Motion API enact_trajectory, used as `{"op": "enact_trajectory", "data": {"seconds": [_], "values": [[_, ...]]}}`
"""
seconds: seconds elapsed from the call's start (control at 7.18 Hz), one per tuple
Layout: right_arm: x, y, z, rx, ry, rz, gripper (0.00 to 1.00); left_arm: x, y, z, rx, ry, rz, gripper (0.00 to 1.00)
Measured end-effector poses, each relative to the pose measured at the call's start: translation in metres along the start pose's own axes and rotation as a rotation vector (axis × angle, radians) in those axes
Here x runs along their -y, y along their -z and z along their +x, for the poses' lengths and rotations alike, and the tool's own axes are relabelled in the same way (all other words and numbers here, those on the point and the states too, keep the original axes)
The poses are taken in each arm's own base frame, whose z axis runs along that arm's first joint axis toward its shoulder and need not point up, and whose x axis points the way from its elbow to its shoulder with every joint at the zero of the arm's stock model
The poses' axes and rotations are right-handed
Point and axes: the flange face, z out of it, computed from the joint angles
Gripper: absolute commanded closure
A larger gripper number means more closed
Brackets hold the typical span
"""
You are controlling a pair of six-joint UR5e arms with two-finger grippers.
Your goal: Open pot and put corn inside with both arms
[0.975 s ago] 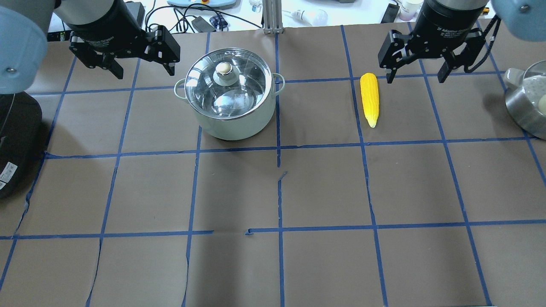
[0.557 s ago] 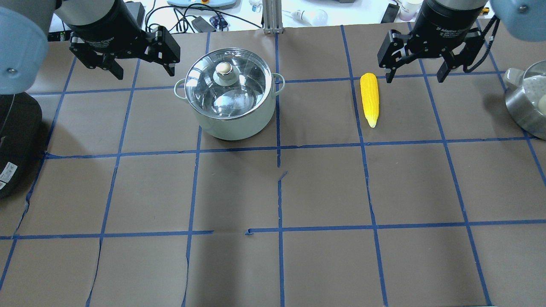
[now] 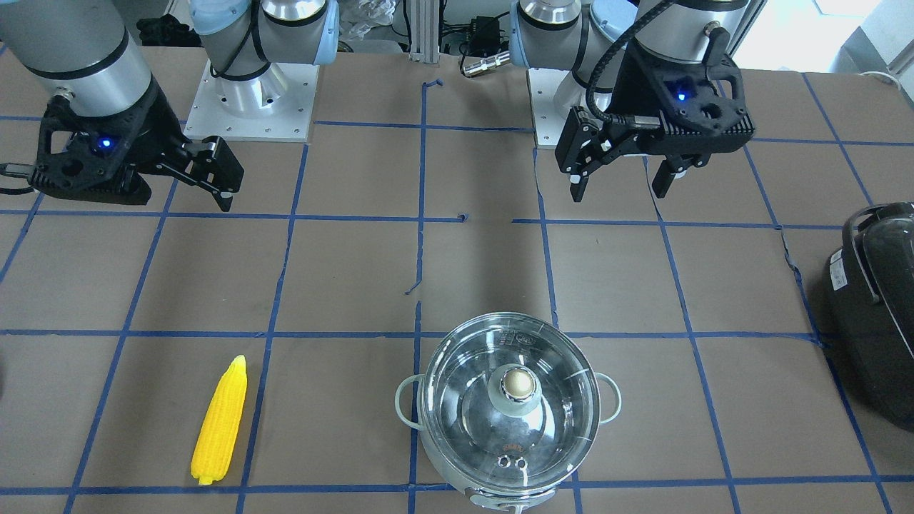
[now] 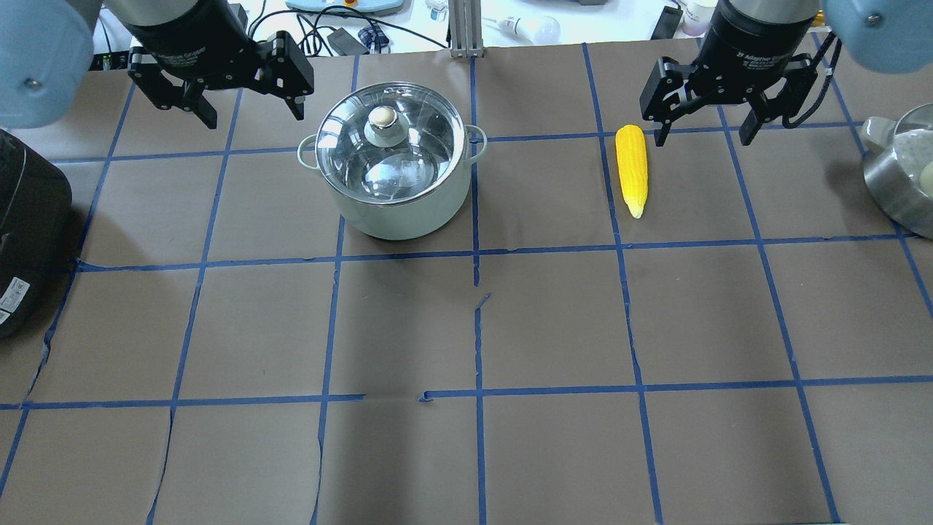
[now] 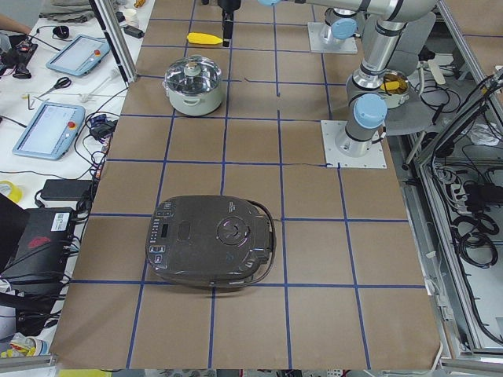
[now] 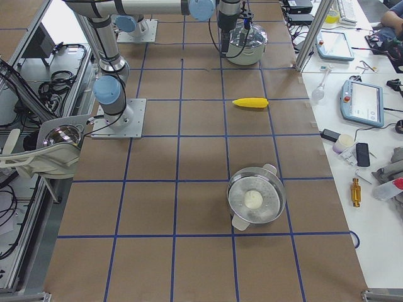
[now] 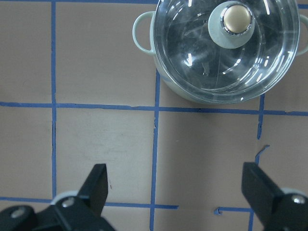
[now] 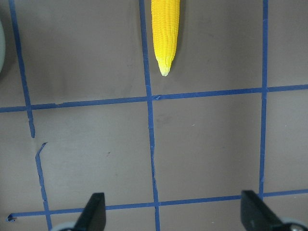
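Note:
The steel pot point(image 4: 397, 191) stands on the table with its glass lid point(image 4: 415, 138) on, brass knob on top. It also shows in the front view point(image 3: 457, 428) and the left wrist view point(image 7: 192, 62). My left gripper point(image 4: 254, 115) is open and empty, hovering left of the pot and apart from it. The yellow corn point(image 4: 631, 169) lies flat to the pot's right, tip toward the robot. It also shows in the right wrist view point(image 8: 165, 29). My right gripper point(image 4: 703, 138) is open and empty, hovering just right of the corn's thick end.
A large black appliance point(image 4: 29, 240) sits at the table's left edge. A steel bowl point(image 4: 904, 175) with a pale lump inside sits at the right edge. Cables and small items lie beyond the far edge. Blue tape lines grid the brown table.
Both grippers have hardly moved. Both stay open. Pot and corn have not moved.

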Motion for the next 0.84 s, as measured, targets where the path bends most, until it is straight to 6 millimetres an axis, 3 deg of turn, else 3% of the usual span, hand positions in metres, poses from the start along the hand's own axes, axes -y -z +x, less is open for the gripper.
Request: {"op": "enact_trajectory", "data": {"seconds": [0.14,0.28,0.56,0.84], "values": [[0.005,-0.007,0.001,-0.002,0.000,-0.001,0.00,0.022,-0.001,0.016,-0.006,0.019,0.006,0.01],[0.018,-0.019,0.001,-0.004,-0.002,0.012,0.00,0.048,-0.015,0.036,-0.013,0.026,0.013,0.00],[0.059,-0.057,0.000,-0.008,-0.007,0.053,0.00,0.093,-0.075,0.067,-0.017,0.020,0.029,0.00],[0.098,-0.103,0.001,-0.007,-0.013,0.079,0.00,0.117,-0.130,0.079,-0.018,0.021,0.028,0.00]]}}
